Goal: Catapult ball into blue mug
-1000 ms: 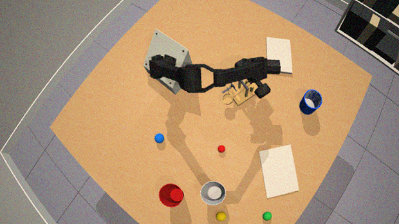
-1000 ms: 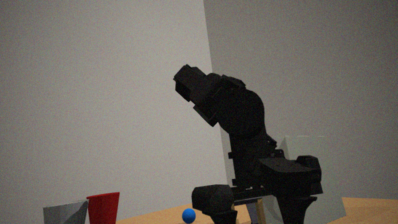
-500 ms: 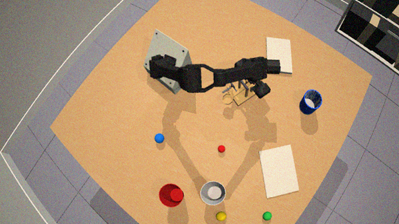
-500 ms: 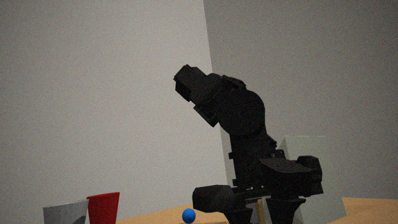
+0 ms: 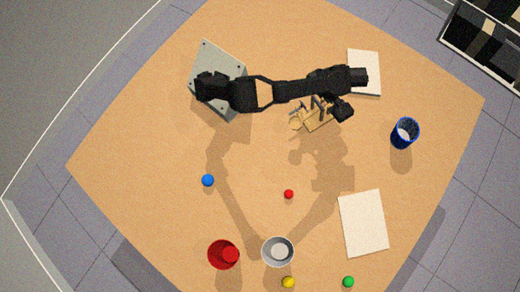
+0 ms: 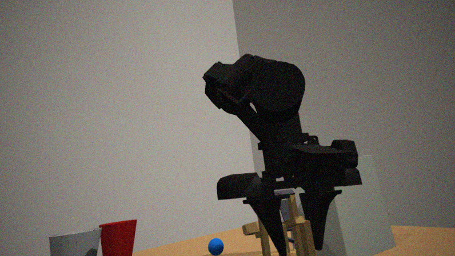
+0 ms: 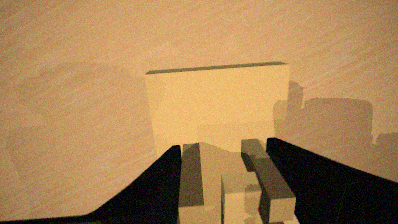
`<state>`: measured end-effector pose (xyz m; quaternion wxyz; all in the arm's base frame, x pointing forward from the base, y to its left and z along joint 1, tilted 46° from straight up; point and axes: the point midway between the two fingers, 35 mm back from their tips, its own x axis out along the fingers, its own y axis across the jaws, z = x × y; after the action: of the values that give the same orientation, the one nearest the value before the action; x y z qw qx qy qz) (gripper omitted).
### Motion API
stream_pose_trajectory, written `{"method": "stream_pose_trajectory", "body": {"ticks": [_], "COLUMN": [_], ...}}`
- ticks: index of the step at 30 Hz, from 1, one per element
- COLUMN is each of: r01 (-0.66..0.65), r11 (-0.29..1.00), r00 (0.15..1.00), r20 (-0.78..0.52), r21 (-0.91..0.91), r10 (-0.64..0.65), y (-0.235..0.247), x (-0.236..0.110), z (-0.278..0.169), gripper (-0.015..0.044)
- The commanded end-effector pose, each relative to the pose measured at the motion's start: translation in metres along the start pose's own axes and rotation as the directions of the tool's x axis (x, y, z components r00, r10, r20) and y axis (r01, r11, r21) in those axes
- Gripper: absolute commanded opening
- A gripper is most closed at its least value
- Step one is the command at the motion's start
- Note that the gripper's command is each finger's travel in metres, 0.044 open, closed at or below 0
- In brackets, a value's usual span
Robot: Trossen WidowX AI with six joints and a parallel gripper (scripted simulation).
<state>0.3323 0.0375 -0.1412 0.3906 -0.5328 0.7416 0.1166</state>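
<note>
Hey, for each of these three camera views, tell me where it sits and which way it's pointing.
Top: overhead, facing straight down on the table; whole arm shows.
Exterior: low at table height, looking level and slightly up; the arm and gripper show.
Wrist: on the arm, facing down past both fingers.
Shared: all three see the gripper shut on the wooden catapult.

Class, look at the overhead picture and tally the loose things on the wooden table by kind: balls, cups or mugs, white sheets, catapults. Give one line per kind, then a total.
Balls: 4 (blue, red, yellow, green)
Cups or mugs: 3 (red, grey, blue)
White sheets: 2 ()
Catapults: 1, gripped by the fingers
Total: 10
</note>
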Motion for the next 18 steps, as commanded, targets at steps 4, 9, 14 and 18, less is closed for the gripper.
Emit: {"method": "stream_pose_trajectory", "body": {"ticks": [4,9,14,18], "r01": [-0.002,-0.001,0.0,0.002], "r11": [0.98,0.931,0.854,0.774], "r00": [1.0,1.0,1.0,1.0], "r20": [0.004,0.002,0.001,-0.001], "r21": [0.197,0.364,0.519,0.633], "r10": [0.001,0.0,-0.001,-0.001], "y": [-0.001,-0.003,-0.006,-0.012], "x": [-0.004,-0.004,-0.003,-0.003], "z": [0.001,0.0,0.0,-0.002], "gripper": [0.0,0.0,0.0,0.0]}}
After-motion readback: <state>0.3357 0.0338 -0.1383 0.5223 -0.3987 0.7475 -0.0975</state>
